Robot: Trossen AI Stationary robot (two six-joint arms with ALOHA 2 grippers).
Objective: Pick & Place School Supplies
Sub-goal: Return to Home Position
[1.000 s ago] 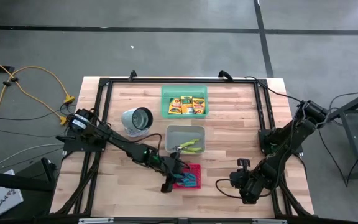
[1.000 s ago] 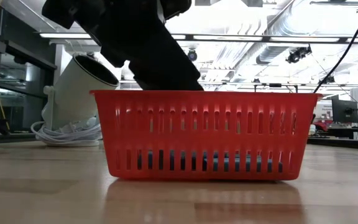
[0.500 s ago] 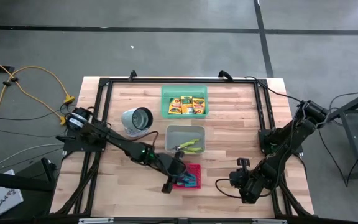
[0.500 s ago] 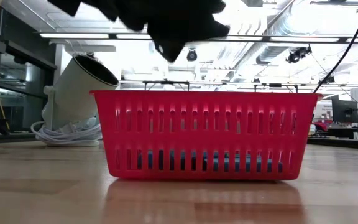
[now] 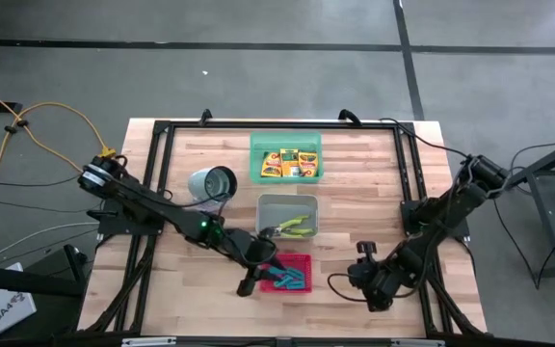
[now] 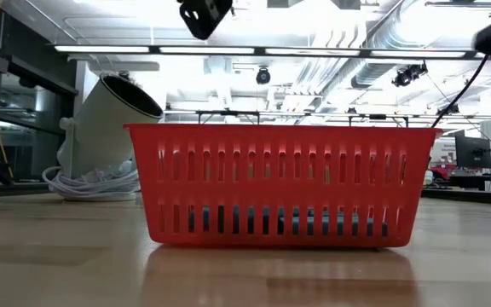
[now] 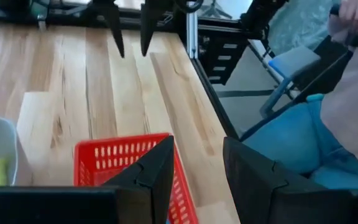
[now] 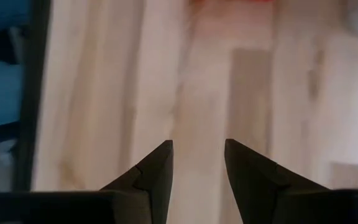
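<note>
The red tray (image 5: pixel 302 262) stands near the table's near edge and holds light-blue pieces (image 5: pixel 285 279), which show through its slots (image 6: pixel 314 223) in the low view. My left gripper (image 5: pixel 263 265) hovers open above the tray's left end (image 7: pixel 123 163), holding nothing. The grey tray (image 5: pixel 288 205) holds plier-like tools with yellow-green handles (image 5: pixel 297 227). Crayon boxes (image 5: pixel 289 162) lie in the green tray (image 5: pixel 258 145) toward the far edge. My right gripper (image 5: pixel 360 280) is open over bare wood, right of the red tray, pointing mostly down.
A white cylinder (image 5: pixel 212 183) lies on its side with a coiled cord, left of the grey tray. Black frame rails (image 5: pixel 408 173) run along the table's edges. A person in blue (image 7: pixel 316 143) is beyond the table's near edge. Bare wood lies between the red tray and my right gripper.
My left gripper has risen out of the red tray, clear above its rim. My right arm has shifted slightly toward the red tray. The trays and their contents have stayed put.
</note>
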